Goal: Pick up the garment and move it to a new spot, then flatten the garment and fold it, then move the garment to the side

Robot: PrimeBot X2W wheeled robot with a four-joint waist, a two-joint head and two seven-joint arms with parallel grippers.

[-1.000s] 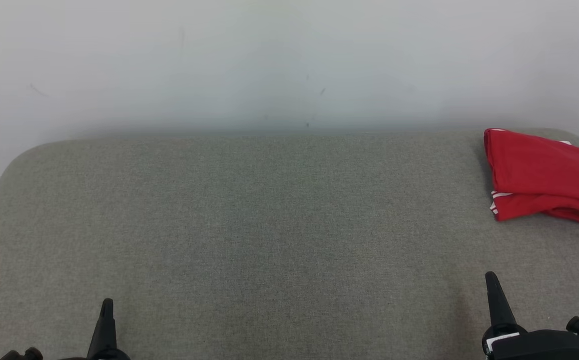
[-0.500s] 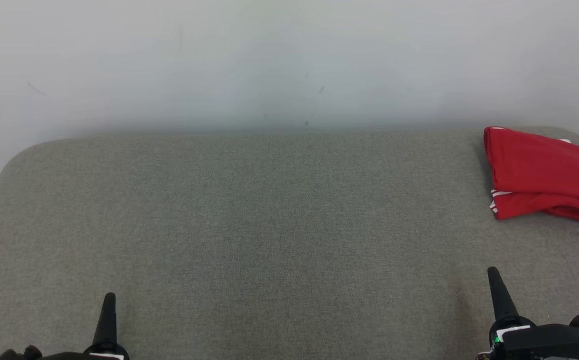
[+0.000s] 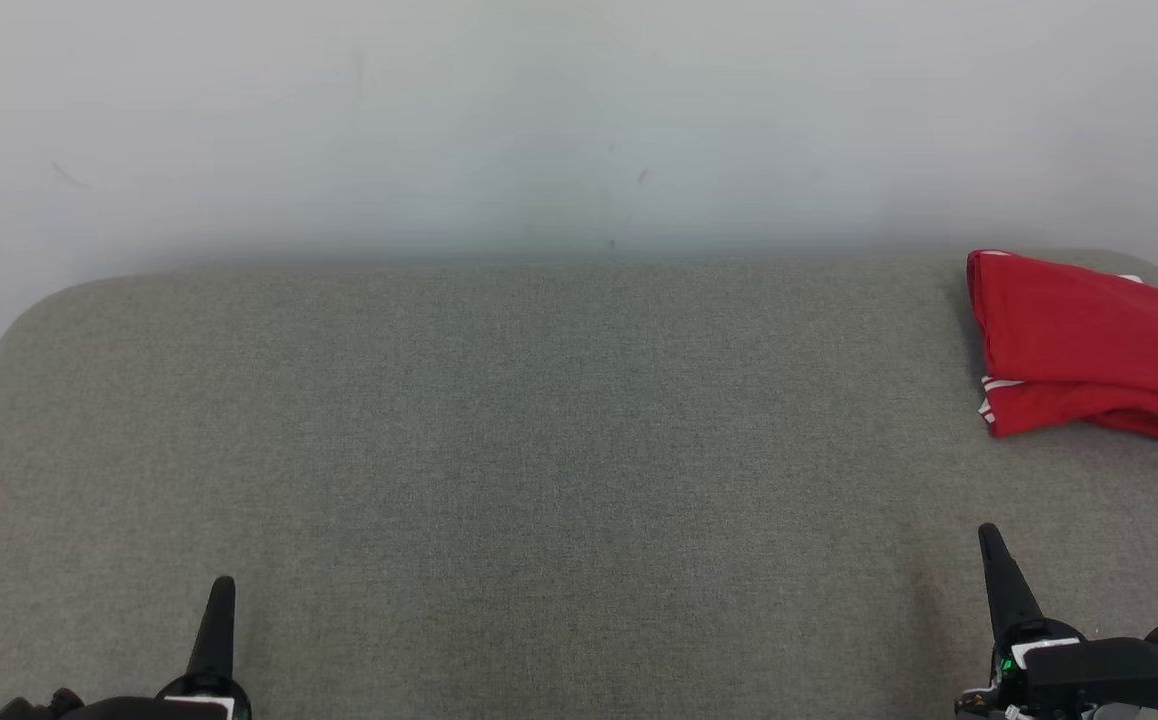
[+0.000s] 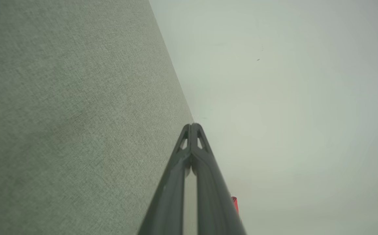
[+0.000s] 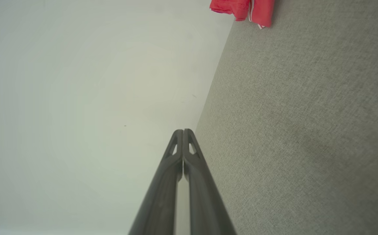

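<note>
Two dark-fingered grippers sit low at the near edge of the grey fabric-covered desk (image 3: 539,420) with rounded corners. The left gripper (image 3: 220,598) is at the lower left and the right gripper (image 3: 993,548) at the lower right, and both point away from the robot. In the left wrist view, the left gripper's (image 4: 192,126) jaws are pressed together at the tips with nothing between them. The right wrist view shows the right gripper's (image 5: 183,131) jaws pressed together the same way, also holding nothing.

The folded red cloth garment with white stripes at its edge (image 3: 1079,340) lies on the desk's far right corner, close to the pale wall (image 3: 579,120). It is well apart from both grippers, and the right one is nearer to it. Its top layer looks smooth, and a thicker fold bulges along its near edge. The right wrist view catches the garment's striped corner (image 5: 241,6) at the top of the picture.
</note>
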